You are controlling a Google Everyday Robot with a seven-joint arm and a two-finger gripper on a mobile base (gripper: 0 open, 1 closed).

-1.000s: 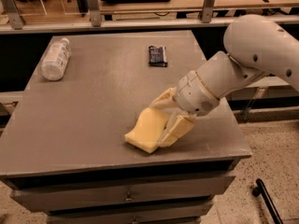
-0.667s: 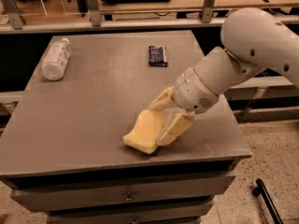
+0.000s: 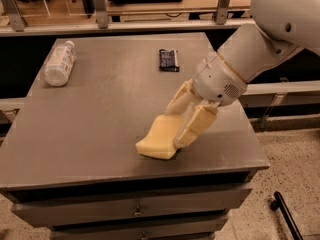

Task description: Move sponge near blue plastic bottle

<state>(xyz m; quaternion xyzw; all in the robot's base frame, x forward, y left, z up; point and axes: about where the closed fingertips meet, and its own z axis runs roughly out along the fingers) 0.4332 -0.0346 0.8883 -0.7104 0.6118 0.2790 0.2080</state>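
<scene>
Presently, gripper (image 3: 176, 126): low over the near right part of the table, reaching down and leftward from the arm; it is pinched onto the sponge.
Fingers (image 3: 199, 124): tan. One runs along the far side of the sponge and the other along its near right side, and both touch the foam.
Sponge (image 3: 156, 140): held in the gripper and sticking out past the fingertips to the left. It is pale yellow. Its free end rests on the table top close to the front edge, and the held end looks tilted up a little.
Blue plastic bottle (image 3: 59, 64): well apart from the gripper, far to its left and beyond it. It lies on its side near the far left corner, with the white cap pointing away.
Dark packet (image 3: 169, 60): beyond the gripper and slightly to its left, flat on the table and apart from the fingers.
Table (image 3: 100, 129): grey top beneath the gripper, with drawer fronts below it.
Arm (image 3: 260, 49): white, rising up and to the right behind the gripper.
Floor (image 3: 300, 159): speckled, below and to the right of the gripper, with a black rod (image 3: 286, 218) lying on it.
</scene>
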